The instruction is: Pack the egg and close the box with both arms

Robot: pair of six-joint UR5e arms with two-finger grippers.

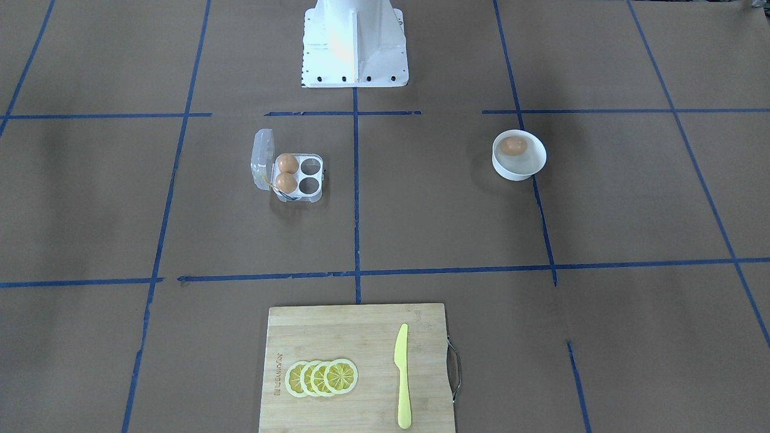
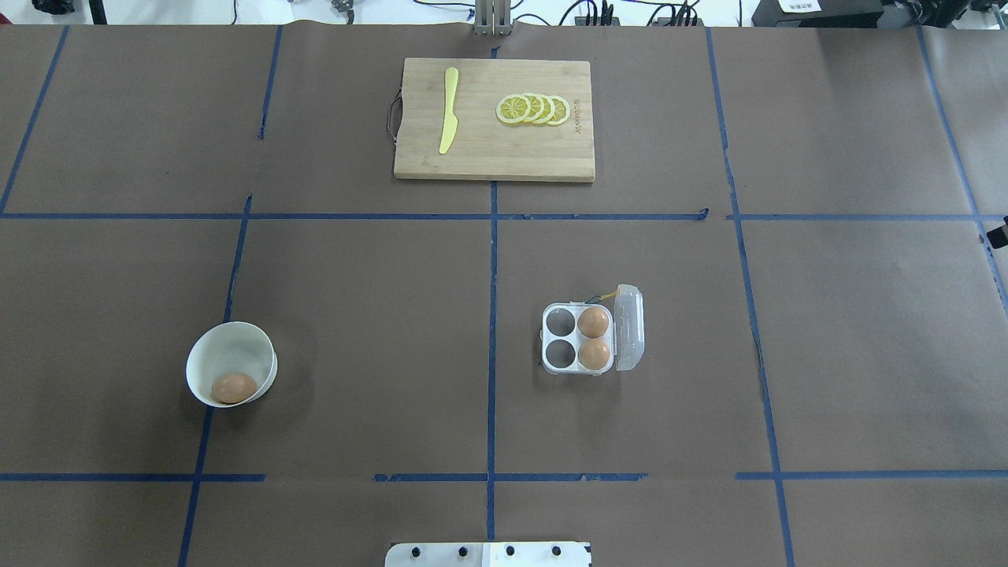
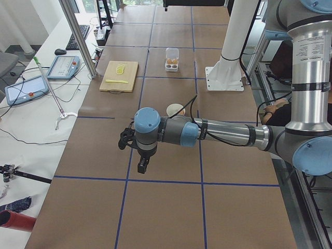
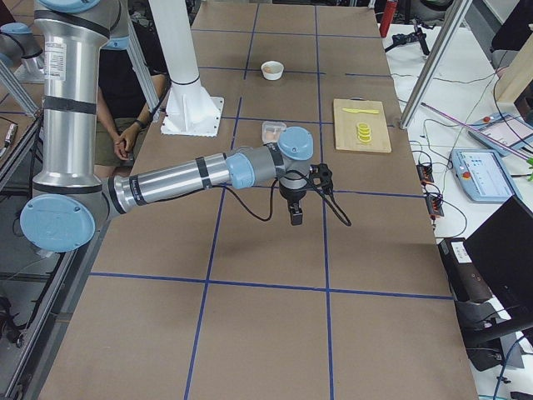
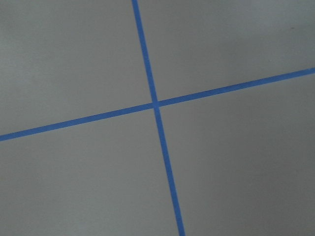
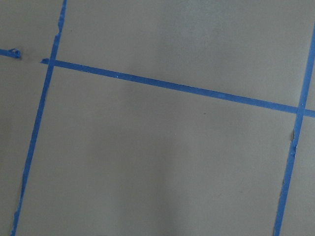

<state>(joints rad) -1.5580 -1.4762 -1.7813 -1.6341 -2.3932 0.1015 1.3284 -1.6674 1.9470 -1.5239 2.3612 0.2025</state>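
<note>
The clear box (image 2: 549, 340) stands open right of the table's centre, its lid (image 2: 629, 327) upright on the hinge side. Two tan eggs (image 2: 593, 321) (image 2: 594, 354) fill the cells beside the lid; the other two cells are empty. A third egg (image 2: 234, 387) lies in a white bowl (image 2: 206, 358) at the left. Both grippers show only in the side views. My left gripper (image 3: 141, 165) hangs over bare table, nearer that camera than the bowl (image 3: 175, 109). My right gripper (image 4: 296, 218) hangs over bare table, nearer that camera than the box (image 4: 272, 131). I cannot tell whether either is open.
A wooden cutting board (image 2: 488, 153) with a yellow knife (image 2: 449, 118) and lemon slices (image 2: 534, 109) lies at the table's far edge. The white pedestal (image 1: 355, 45) stands at the robot's side. Blue tape lines cross the brown table cover.
</note>
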